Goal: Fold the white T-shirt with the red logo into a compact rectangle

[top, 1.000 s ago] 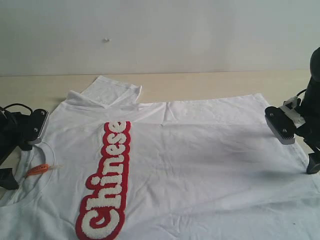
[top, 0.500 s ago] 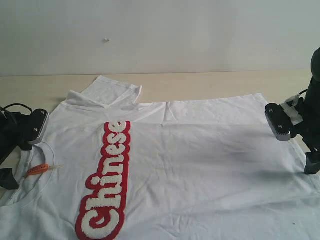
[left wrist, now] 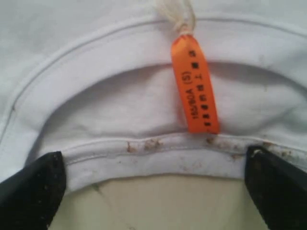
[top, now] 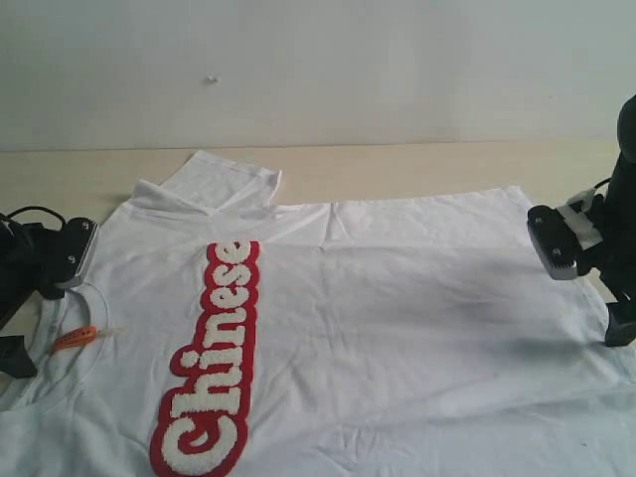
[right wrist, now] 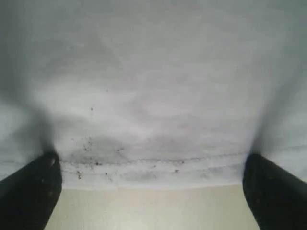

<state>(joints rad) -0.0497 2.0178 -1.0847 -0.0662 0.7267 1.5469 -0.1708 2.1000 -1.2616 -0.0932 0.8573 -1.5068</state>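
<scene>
The white T-shirt (top: 397, 318) lies spread flat on the table, front up, with its collar to the left and its hem to the right. The red logo (top: 214, 358) reading "Chinese" runs along the chest. An orange neck tag (top: 75, 337) (left wrist: 194, 86) lies inside the collar (left wrist: 144, 153). My left gripper (top: 45, 303) (left wrist: 153, 191) is open, its fingers straddling the collar edge with nothing between them. My right gripper (top: 588, 286) (right wrist: 153, 196) is open over the stitched hem (right wrist: 153, 167), holding nothing.
The beige table (top: 417, 164) shows bare beyond the shirt, up to a pale wall (top: 318, 70). One sleeve (top: 224, 184) lies folded toward the far edge. The shirt's near part runs out of the exterior view.
My right gripper has turned slightly at the hem. The left gripper and the shirt have stayed where they were.
</scene>
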